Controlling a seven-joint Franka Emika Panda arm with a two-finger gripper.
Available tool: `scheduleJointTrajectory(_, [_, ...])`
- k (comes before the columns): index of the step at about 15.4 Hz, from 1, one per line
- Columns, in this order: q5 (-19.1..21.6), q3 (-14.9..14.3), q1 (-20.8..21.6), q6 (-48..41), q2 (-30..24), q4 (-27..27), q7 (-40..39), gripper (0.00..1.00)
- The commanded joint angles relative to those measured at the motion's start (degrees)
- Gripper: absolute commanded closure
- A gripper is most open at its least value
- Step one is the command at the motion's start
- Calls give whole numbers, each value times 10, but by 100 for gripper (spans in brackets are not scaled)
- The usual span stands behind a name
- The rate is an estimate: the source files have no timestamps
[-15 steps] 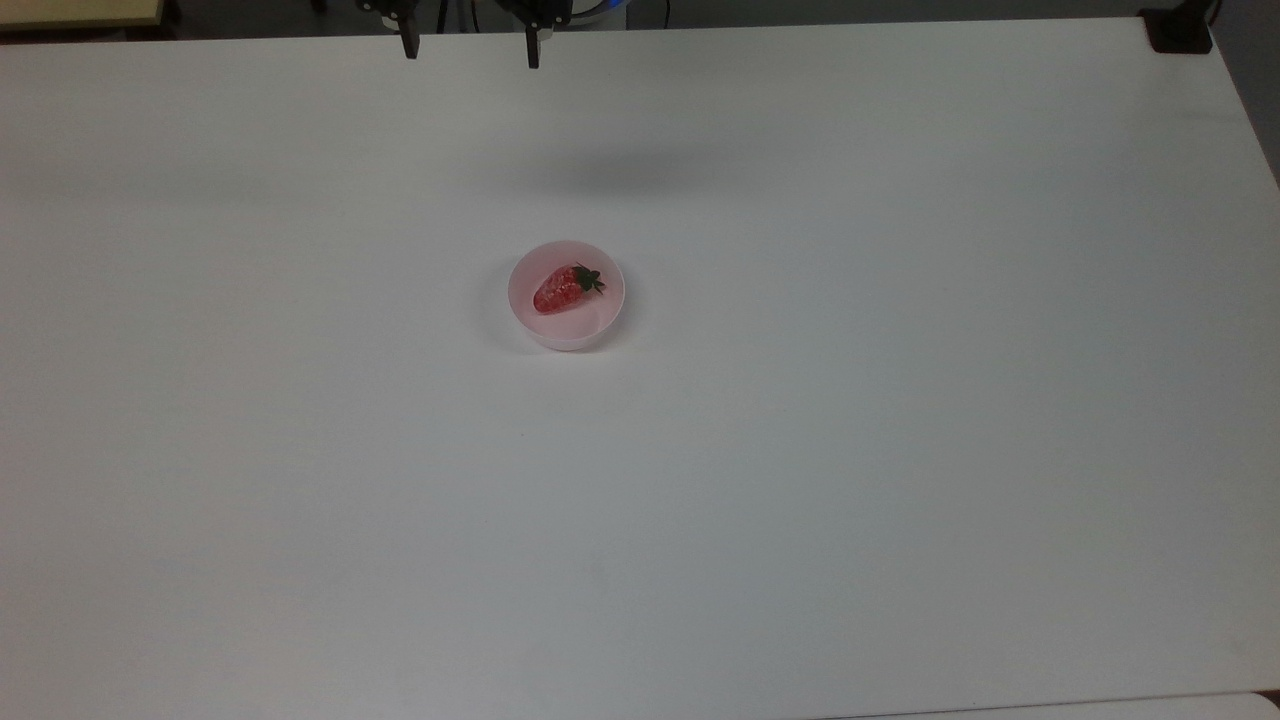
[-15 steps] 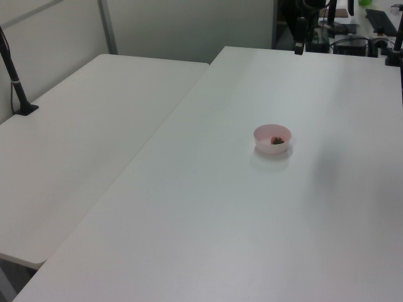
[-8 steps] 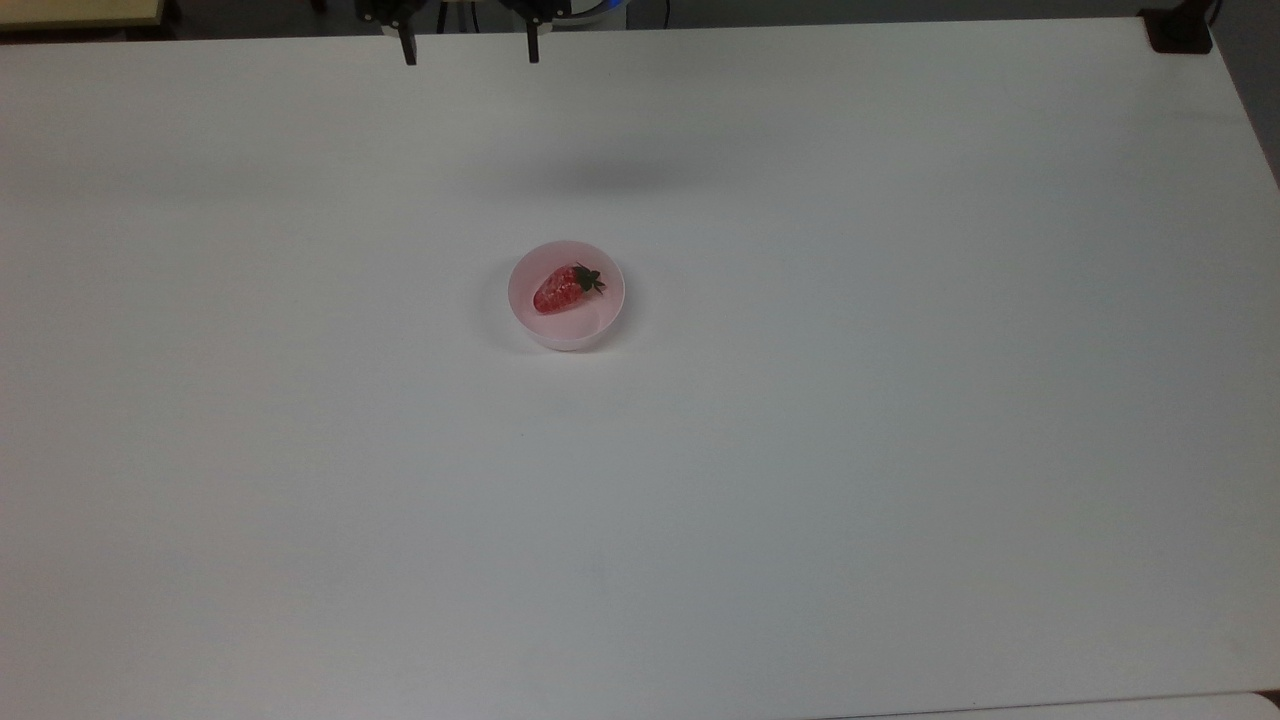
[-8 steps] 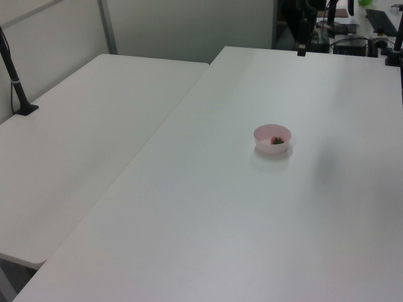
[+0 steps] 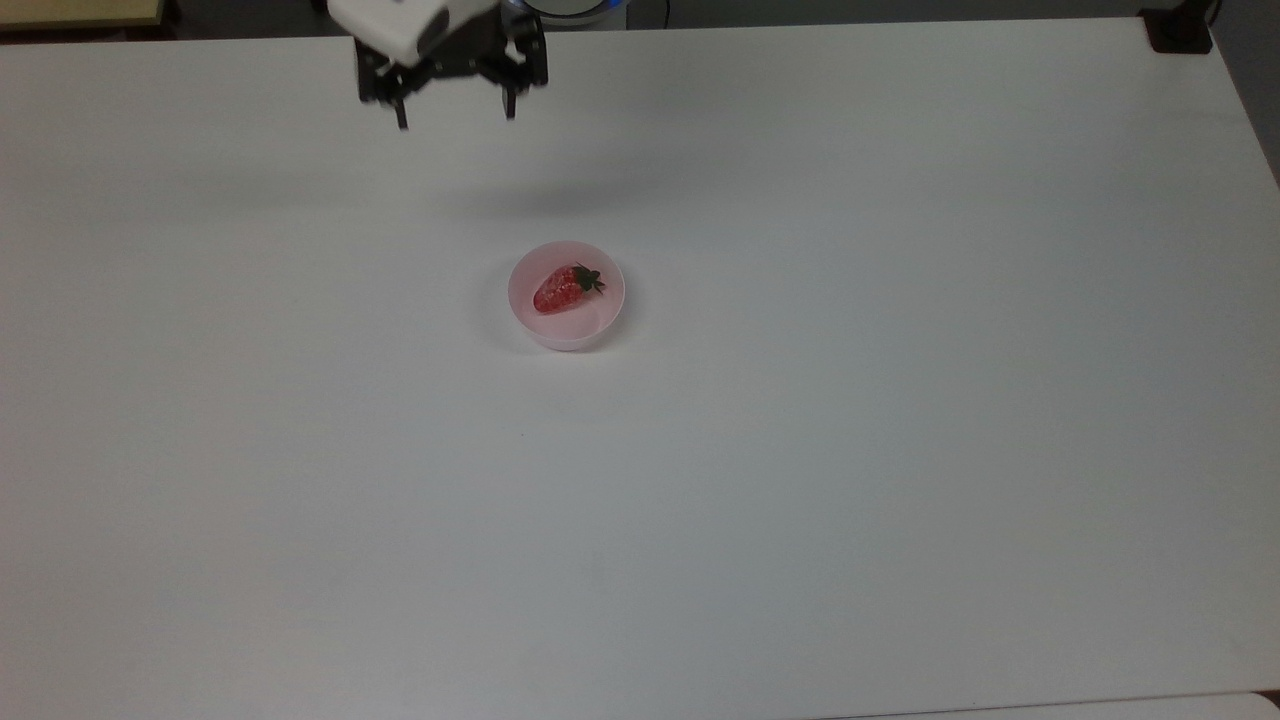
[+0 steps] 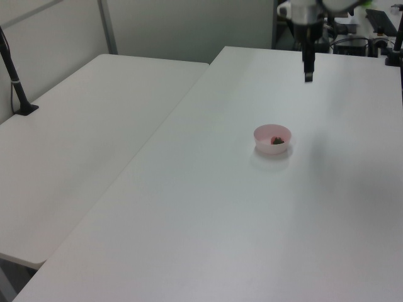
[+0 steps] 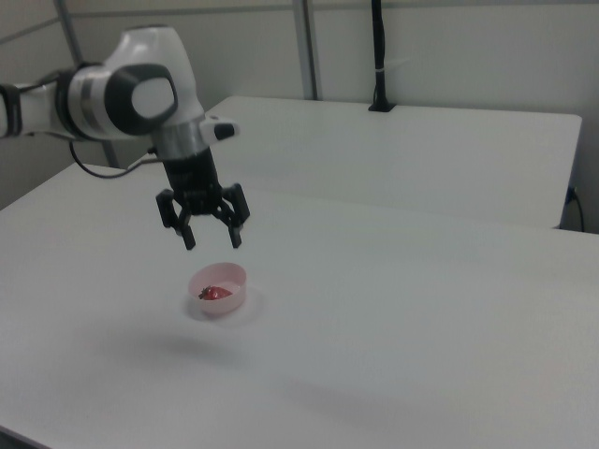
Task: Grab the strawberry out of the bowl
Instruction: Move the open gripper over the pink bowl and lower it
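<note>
White bench [image 5: 900, 450] carrying bowl [image 5: 566, 322], cupping strawberry [image 5: 560, 289] on its side; pincer [image 5: 455, 120] hanging high, fingers apart, leaving clearance for dropping over fruit.

The bowl [image 6: 272, 139] wall hides most of the strawberry [image 6: 276, 141] in the left view.

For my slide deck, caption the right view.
Open hand hovering above a pink bowl holding a toy strawberry on a white table.
</note>
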Motion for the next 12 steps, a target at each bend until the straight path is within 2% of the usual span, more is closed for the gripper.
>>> scheduleJointTrajectory(1, [0, 0, 1, 51, 35, -31, -4, 16])
scheduleJointTrajectory(3, [27, 1, 4, 70, 64, -28, 7, 23])
scheduleJointTrajectory(6, [83, 2, 7, 121, 80, -28, 72, 23])
scheduleJointTrajectory(8, [88, 10, 12, 150, 101, -20, 132, 23])
scheduleJointTrajectory(12, [89, 16, 27, 196, 148, -16, 198, 23])
